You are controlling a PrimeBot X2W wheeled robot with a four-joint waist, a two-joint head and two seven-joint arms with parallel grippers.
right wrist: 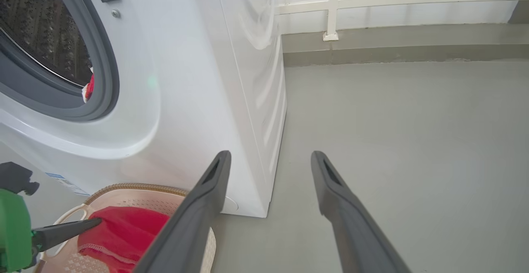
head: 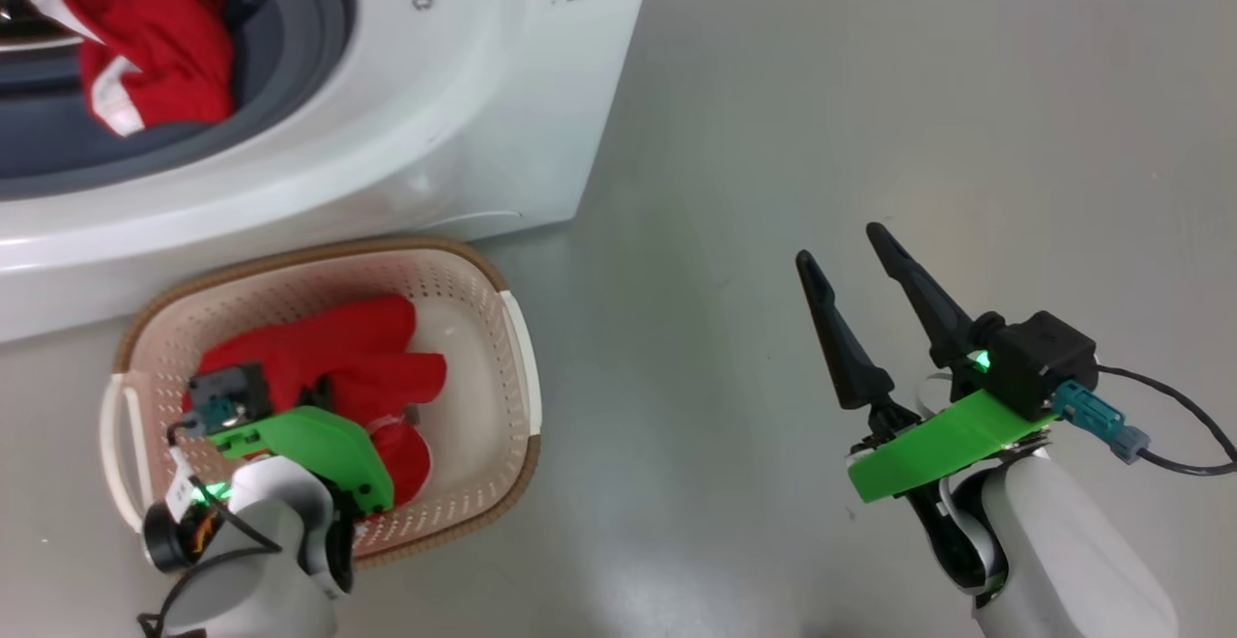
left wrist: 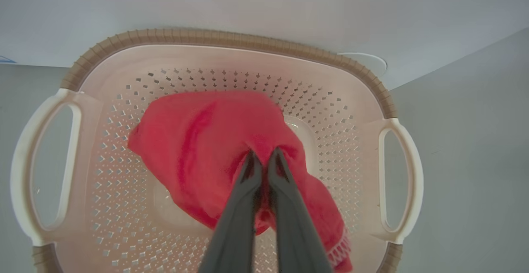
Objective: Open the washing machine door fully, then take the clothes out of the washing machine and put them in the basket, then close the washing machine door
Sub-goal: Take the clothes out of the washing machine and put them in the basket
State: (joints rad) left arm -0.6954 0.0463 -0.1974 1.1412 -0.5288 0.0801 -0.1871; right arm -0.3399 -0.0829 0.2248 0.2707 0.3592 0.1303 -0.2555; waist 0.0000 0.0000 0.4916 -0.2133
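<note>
Grey concrete floor (head: 870, 87) runs in front of a white front-loading washing machine (head: 503, 87), and a low cream basket (left wrist: 231, 37) with a brown woven-look rim stands on that floor just beside the machine's front. At the centre of the action, the left gripper (left wrist: 263, 157) points down into the basket with its jaws closed together, pinching a raised fold of red cloth (left wrist: 198, 140). This cloth lies bunched on the perforated basket bottom, with one end trailing toward the near wall. None of it appears to hang over the rim. Off to the robot's right, the right gripper (head: 839, 244) hovers above bare floor, well apart from the basket, its jaws spread wide and empty. Further out, the machine's round opening shows a grey rubber gasket (head: 319, 19), and a red jersey with white trim (head: 155, 48) lies heaped at the mouth of the steel drum (right wrist: 37, 29). The step in hand looks like letting go of the cloth in the basket. To do it well, the left jaws should part fully while low inside the basket. They should then rise straight up, so no fold catches on a fingertip and gets dragged over the rim. The jersey in the drum is yet to be fetched, so the task seems roughly midway.
</note>
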